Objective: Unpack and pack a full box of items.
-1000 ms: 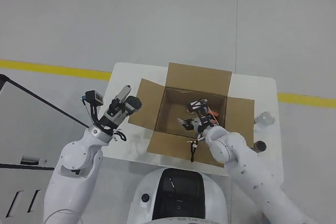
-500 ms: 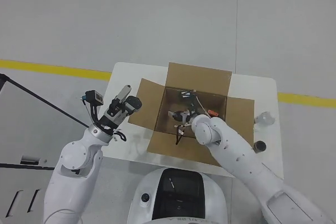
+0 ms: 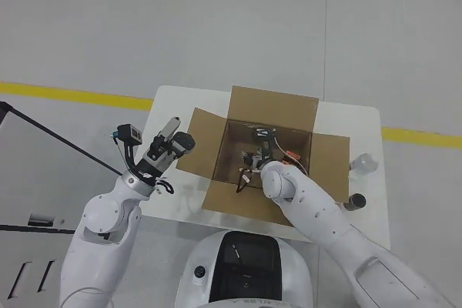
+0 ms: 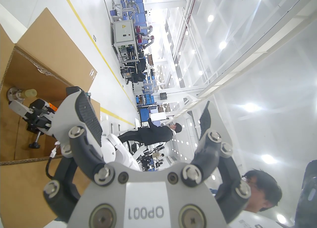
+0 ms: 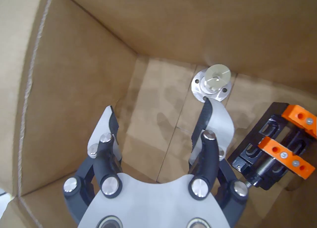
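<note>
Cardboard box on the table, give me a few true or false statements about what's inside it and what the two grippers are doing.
1. The right gripper is inside the cardboard box. True.
2. The right gripper is shut on the metal flange. False: it is open and empty; the flange stands on the box floor near a wall.
3. A black and orange vise lies on the box floor. True.
4. The left gripper holds an item. False: it is open and empty, outside the box.
5. The box flaps are folded shut. False: they are open.
</note>
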Motion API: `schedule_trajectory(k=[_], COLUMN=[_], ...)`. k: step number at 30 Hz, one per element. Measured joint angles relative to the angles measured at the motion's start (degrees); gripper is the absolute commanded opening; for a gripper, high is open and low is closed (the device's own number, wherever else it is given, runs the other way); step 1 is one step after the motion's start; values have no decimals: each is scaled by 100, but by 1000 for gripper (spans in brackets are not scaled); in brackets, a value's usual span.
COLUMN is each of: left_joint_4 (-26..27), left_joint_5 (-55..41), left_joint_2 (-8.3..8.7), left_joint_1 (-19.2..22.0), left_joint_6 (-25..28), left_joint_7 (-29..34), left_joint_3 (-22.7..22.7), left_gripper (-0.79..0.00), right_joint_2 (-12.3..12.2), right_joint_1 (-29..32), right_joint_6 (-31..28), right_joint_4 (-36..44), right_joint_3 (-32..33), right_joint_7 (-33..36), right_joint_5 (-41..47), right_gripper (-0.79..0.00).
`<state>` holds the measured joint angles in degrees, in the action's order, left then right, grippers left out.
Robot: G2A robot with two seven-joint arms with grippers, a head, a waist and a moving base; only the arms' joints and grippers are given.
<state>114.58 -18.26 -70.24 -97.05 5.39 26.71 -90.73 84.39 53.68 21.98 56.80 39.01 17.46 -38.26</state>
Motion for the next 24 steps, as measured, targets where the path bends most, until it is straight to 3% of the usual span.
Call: schedule_trajectory(k=[2, 6, 21, 24], left_joint_4=[0, 0, 0, 0], left_joint_5=[0, 0, 0, 0], left_joint_2=[0, 0, 0, 0], left_joint_1=[0, 0, 0, 0], left_joint_6=[0, 0, 0, 0], left_joint_7=[0, 0, 0, 0], left_joint_3=[0, 0, 0, 0], left_gripper=[0, 0, 0, 0], right_joint_2=[125, 272, 280, 297], right_joint_1=[-88, -173, -152, -149], right_joint_6=[301, 506, 506, 837], right_joint_4=[-111, -180, -57, 202], right_joint_3=[-194, -447, -512, -544], right_joint_7=[-57, 67, 115, 247], right_joint_5=[-121, -270, -405, -709], right_gripper=[0, 0, 0, -62])
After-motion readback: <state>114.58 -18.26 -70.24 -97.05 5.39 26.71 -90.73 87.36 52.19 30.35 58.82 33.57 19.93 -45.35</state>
